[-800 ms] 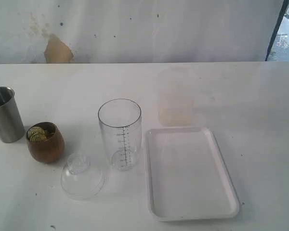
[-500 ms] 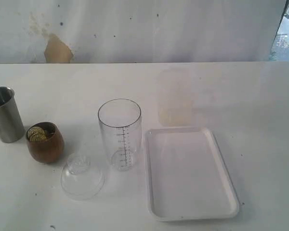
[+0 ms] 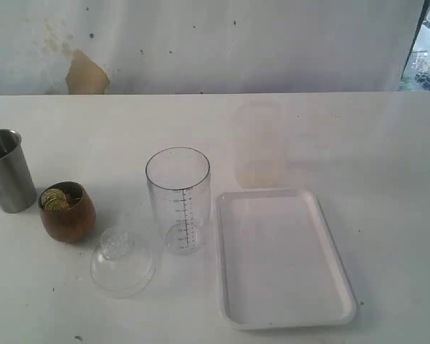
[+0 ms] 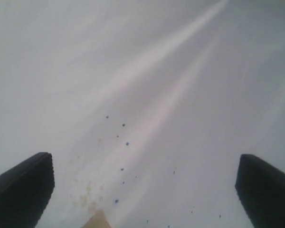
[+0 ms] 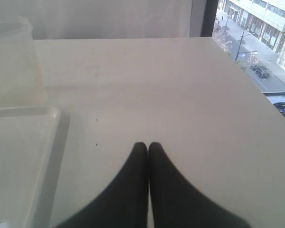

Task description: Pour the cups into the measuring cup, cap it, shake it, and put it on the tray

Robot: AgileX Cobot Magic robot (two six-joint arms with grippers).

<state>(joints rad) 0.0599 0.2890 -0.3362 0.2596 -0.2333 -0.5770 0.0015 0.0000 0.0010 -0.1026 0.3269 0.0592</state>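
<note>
The clear measuring cup [image 3: 178,200] with its black scale stands upright and uncapped mid-table. The dome cap [image 3: 122,261] lies at its front left. A brown wooden cup [image 3: 67,211] holding yellow-green pieces and a steel tumbler [image 3: 8,170] stand at the far left. To the right of the measuring cup lies the white tray [image 3: 283,258], whose corner [image 5: 19,156] also shows in the right wrist view. Neither arm shows in the exterior view. My left gripper [image 4: 145,190] is open, facing a stained white surface. My right gripper [image 5: 148,145] is shut on nothing, well above bare table.
A faint frosted translucent cup [image 3: 259,143] stands behind the tray; its frosted side [image 5: 14,61] also shows in the right wrist view. The white backdrop [image 3: 215,43] has a brown patch [image 3: 86,74]. The table's right edge [image 5: 256,90] borders a window.
</note>
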